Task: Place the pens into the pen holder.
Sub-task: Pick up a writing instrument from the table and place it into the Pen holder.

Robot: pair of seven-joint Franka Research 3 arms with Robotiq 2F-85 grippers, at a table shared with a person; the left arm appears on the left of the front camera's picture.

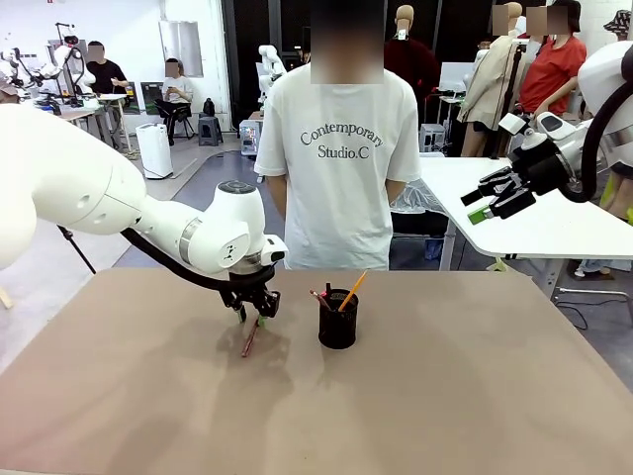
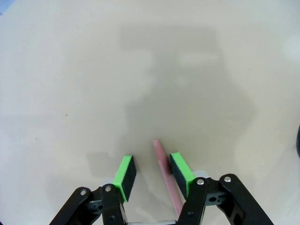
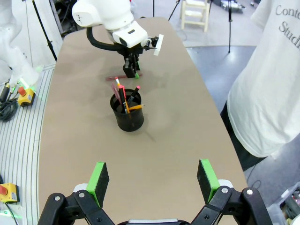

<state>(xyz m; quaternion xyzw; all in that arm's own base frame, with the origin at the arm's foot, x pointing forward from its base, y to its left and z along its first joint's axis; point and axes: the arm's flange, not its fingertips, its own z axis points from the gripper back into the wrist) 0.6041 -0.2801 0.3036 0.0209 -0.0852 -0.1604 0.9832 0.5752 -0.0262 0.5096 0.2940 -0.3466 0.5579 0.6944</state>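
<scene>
The black mesh pen holder (image 1: 338,325) (image 3: 129,121) stands mid-table with an orange-yellow pencil (image 1: 352,290) and a black, red-tipped pen (image 1: 323,296) in it. A reddish-brown pen (image 1: 249,339) (image 2: 162,159) (image 3: 113,78) lies flat on the table to its left. My left gripper (image 1: 256,313) (image 2: 153,173) (image 3: 131,71) is down over this pen. Its jaws are partly closed around the pen, which lies beside one green pad (image 2: 181,171), with a gap to the other pad. My right gripper (image 1: 492,203) (image 3: 152,180) hangs high at the right, wide open and empty.
A person in a white T-shirt (image 1: 341,148) stands at the table's far edge, behind the holder. The brown table (image 1: 445,396) is bare in front of and to the right of the holder. A white table (image 1: 554,223) stands beyond at the right.
</scene>
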